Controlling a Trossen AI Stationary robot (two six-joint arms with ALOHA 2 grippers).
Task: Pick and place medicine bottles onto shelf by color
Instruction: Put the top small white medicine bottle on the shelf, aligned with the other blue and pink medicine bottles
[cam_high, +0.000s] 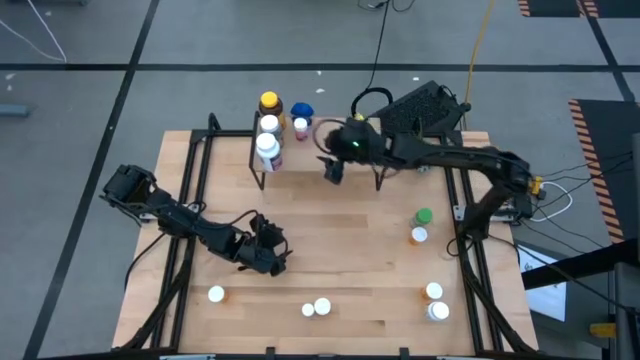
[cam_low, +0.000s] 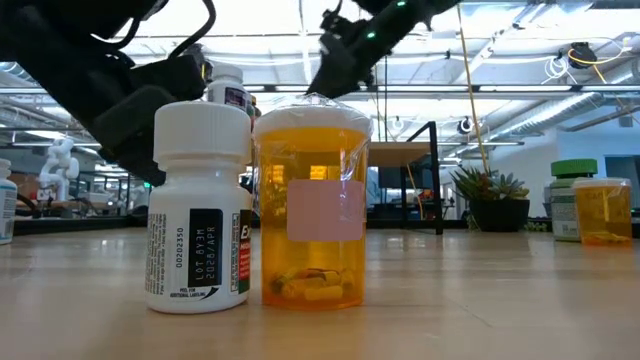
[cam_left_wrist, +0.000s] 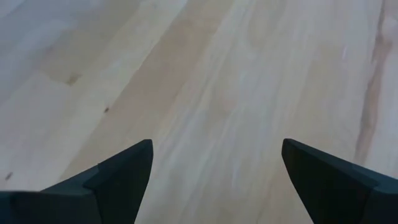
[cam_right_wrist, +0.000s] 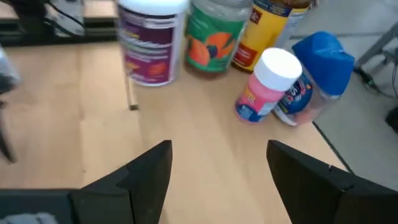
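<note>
The shelf stands at the table's far middle. At its left end are a yellow-capped bottle, two white-capped bottles, a blue-capped bottle and a pink white-capped bottle. My right gripper hovers open over the shelf's bare board, right of those bottles. My left gripper hangs open over bare tabletop at the left middle. More bottles stand on the table: a green-capped one, an orange one, a white one and an orange one.
Loose bottles stand near the front edge and at the front right. Dark frame rails run along both table sides. A small plant shows in the low view. The shelf's right half is bare wood.
</note>
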